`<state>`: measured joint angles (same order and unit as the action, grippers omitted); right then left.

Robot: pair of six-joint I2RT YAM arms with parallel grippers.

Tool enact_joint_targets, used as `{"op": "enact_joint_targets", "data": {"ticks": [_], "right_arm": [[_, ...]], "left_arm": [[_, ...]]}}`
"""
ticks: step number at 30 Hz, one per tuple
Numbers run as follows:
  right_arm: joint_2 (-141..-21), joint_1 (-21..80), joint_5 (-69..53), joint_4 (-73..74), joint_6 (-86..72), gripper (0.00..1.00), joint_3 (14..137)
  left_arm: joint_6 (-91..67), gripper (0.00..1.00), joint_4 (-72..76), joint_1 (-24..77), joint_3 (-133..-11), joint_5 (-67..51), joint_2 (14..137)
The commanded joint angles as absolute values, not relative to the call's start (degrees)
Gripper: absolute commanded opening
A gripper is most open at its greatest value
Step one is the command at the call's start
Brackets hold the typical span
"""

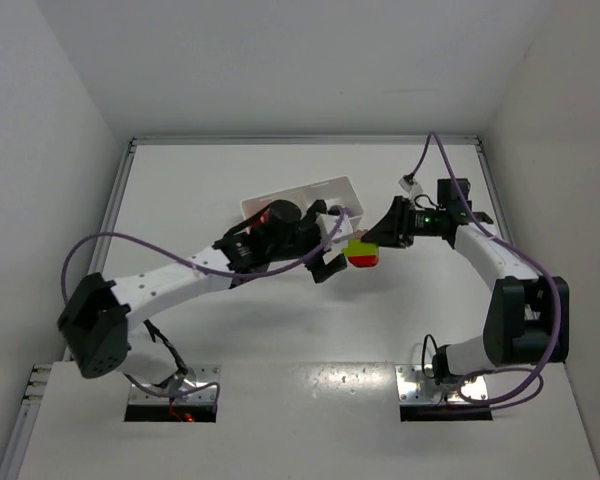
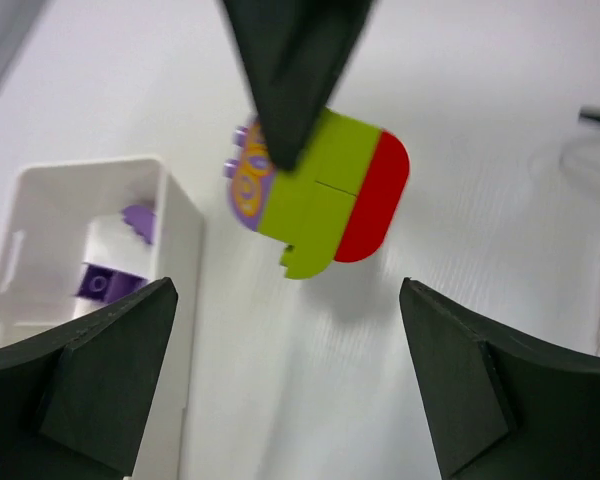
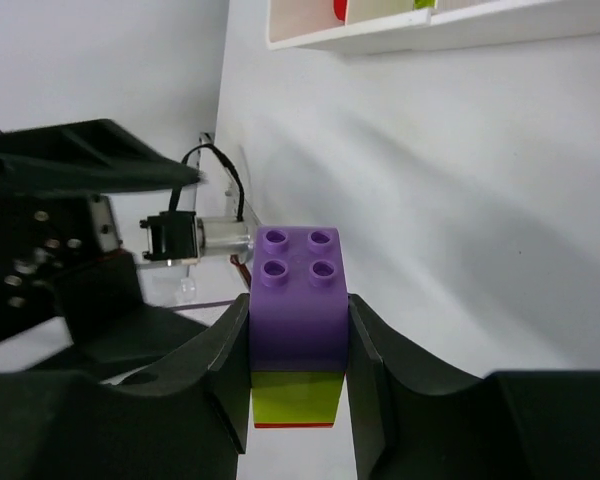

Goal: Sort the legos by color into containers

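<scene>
Left of centre on the table (image 1: pixel 280 330), the left arm (image 1: pixel 170 280) stretches diagonally up from its base, and the left gripper (image 2: pixel 288 295) hangs with its fingers spread wide and holding nothing, just beside the white tray (image 2: pixel 180 225), where a purple brick (image 2: pixel 105 283) lies in one compartment. Facing those spread fingers is the striped clump (image 2: pixel 320 195) of purple, yellow-green and red, near the tray's right end. Further right, the right arm (image 1: pixel 500 260) rises from its base, folds at the elbow and points leftward, with the right gripper (image 3: pixel 298 330) clamped on the clump's purple layer.
</scene>
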<state>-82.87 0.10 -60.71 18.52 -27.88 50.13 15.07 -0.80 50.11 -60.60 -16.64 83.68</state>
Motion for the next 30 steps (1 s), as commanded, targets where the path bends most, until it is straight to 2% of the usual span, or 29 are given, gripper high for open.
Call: {"op": "enact_joint_targets", "data": {"ticks": [1,3,8,11,14,15,16,17,30], "right_arm": [[-80.7,-0.3,-62.8,13.3,-29.2,0.0,50.8],[-80.1,-0.3,-61.8,8.8,-35.7,0.0,50.2],[-76.0,0.5,-54.4,-19.0,-53.2,0.0,46.1],[-76.0,2.5,-51.9,-20.7,-53.3,0.0,49.7],[-78.5,3.1,-50.4,-20.7,-53.3,0.0,53.9],[-79.2,3.1,-49.8,-20.0,-54.0,0.0,55.2],[-80.6,3.6,-49.1,-20.0,-55.7,0.0,57.1],[-81.2,3.6,-49.1,-20.6,-57.0,0.0,57.7],[-81.9,6.8,-48.1,-20.1,-62.1,0.0,57.7]], "left_arm": [[1.9,1.0,11.0,48.5,-58.3,-10.7,75.2],[-5.2,1.0,9.8,46.0,-58.3,-12.7,73.3],[-24.0,1.0,10.9,37.9,-56.1,-26.2,71.4],[-29.0,0.98,13.3,33.0,-54.9,-28.6,72.3],[-42.0,0.95,16.0,25.9,-55.8,-37.1,77.9],[-46.6,0.94,19.2,22.5,-54.3,-41.2,79.0],[-51.7,0.91,29.6,21.3,-52.4,-42.2,79.5],[-55.9,0.89,32.5,20.4,-51.2,-42.2,79.5],[-62.0,0.89,44.5,25.7,-57.1,-46.4,87.9]]}}
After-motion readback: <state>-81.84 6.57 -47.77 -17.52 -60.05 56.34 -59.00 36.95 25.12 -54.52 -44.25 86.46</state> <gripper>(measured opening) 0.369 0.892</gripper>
